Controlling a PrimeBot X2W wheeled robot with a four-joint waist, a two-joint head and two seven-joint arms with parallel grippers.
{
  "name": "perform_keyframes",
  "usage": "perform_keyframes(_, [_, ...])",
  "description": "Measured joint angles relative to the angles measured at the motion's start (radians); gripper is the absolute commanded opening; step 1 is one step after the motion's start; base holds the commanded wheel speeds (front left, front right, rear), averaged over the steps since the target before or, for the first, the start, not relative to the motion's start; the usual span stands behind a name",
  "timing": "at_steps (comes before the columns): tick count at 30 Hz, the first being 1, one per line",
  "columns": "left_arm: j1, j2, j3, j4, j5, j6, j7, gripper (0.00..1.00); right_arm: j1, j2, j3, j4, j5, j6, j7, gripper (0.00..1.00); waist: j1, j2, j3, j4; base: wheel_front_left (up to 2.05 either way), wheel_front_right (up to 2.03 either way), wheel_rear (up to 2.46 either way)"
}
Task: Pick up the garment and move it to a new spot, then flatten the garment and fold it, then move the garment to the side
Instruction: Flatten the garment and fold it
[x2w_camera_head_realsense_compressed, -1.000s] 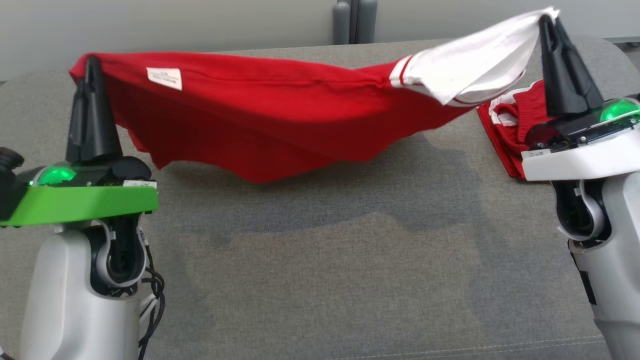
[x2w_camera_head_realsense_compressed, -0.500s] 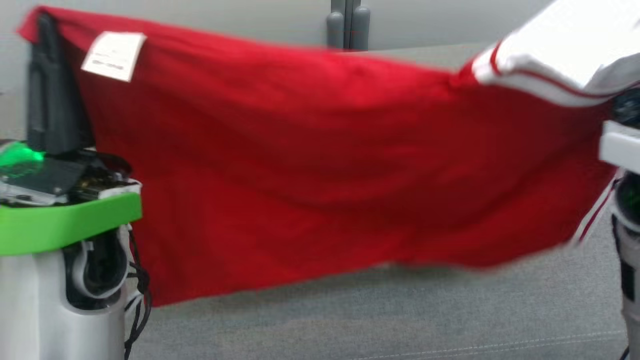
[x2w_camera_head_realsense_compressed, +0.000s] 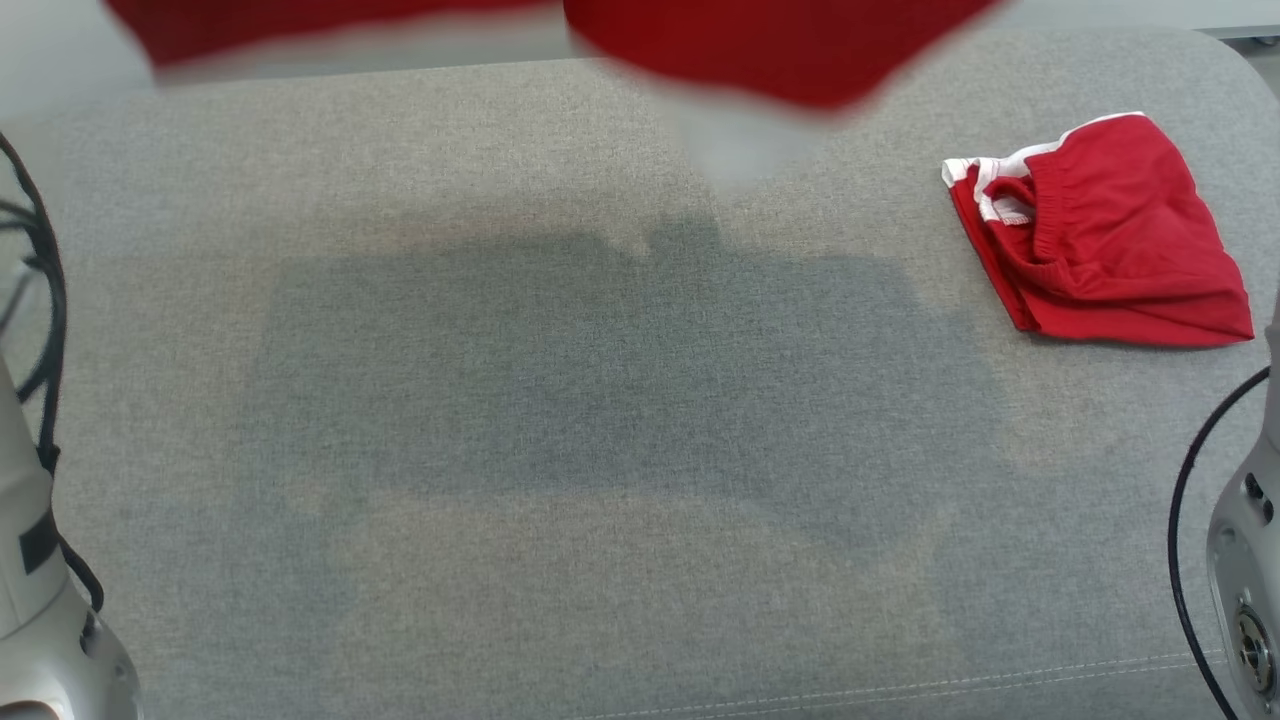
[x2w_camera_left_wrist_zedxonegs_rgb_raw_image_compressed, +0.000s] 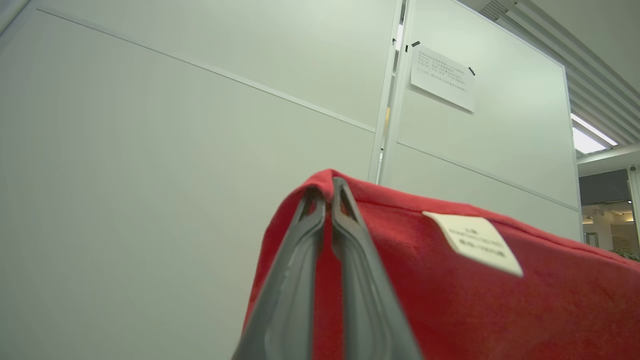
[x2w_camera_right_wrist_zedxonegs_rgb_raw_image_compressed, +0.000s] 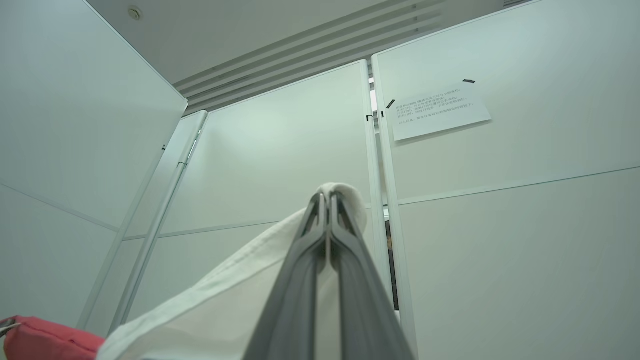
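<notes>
Grey fabric table (x2w_camera_head_realsense_compressed: 600, 450); red garment (x2w_camera_head_realsense_compressed: 780, 50) hangs blurred at top edge of head view, held above it. Left hand (x2w_camera_left_wrist_zedxonegs_rgb_raw_image_compressed: 330, 186) clamped on its red corner, right hand (x2w_camera_right_wrist_zedxonegs_rgb_raw_image_compressed: 328, 197) clamped on its white end. Folded red shorts (x2w_camera_head_realsense_compressed: 1100, 240) lie upper right.

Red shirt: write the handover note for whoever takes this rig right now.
Left claw: shut on the red shirt at a body corner near its label.
Right claw: shut on its white sleeve.
Shirt hangs stretched between them, high above the grey cushion; red shorts lie on it at the right.
Done: pickup. Left: lay down, flatten, fold, move aside.
</notes>
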Motion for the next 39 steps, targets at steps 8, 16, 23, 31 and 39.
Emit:
perform_keyframes(8, [0.229,0.001,-0.085,0.139,-0.023,-0.04,0.059,0.0,0.354,-0.011,0.116,0.149,0.035,0.026,0.035,0.0,0.0,0.0,-0.004,-0.003,0.0,0.0,0.0])
perform_keyframes(16, [0.569,-0.082,-0.107,0.318,-0.064,-0.04,0.039,0.0,0.77,0.015,0.225,0.34,0.106,0.033,0.086,0.0,0.0,0.0,0.017,-0.003,0.0,0.0,0.0])
perform_keyframes(23, [0.7,-0.119,-0.121,0.421,-0.081,-0.054,-0.042,0.0,0.812,0.029,0.223,0.389,0.115,0.035,0.04,0.0,0.0,0.0,0.005,-0.011,0.0,0.0,0.0])
perform_keyframes(31, [0.704,-0.117,-0.109,0.438,-0.081,-0.068,-0.105,0.0,0.811,0.029,0.192,0.34,0.128,0.043,0.009,0.0,0.0,0.0,-0.043,-0.02,0.0,0.0,0.0])
perform_keyframes(39, [0.816,-0.09,-0.103,0.438,-0.072,-0.071,-0.106,0.0,0.894,-0.002,0.239,0.248,0.152,0.046,0.009,0.0,0.0,0.0,-0.093,-0.057,0.0,0.0,0.0])
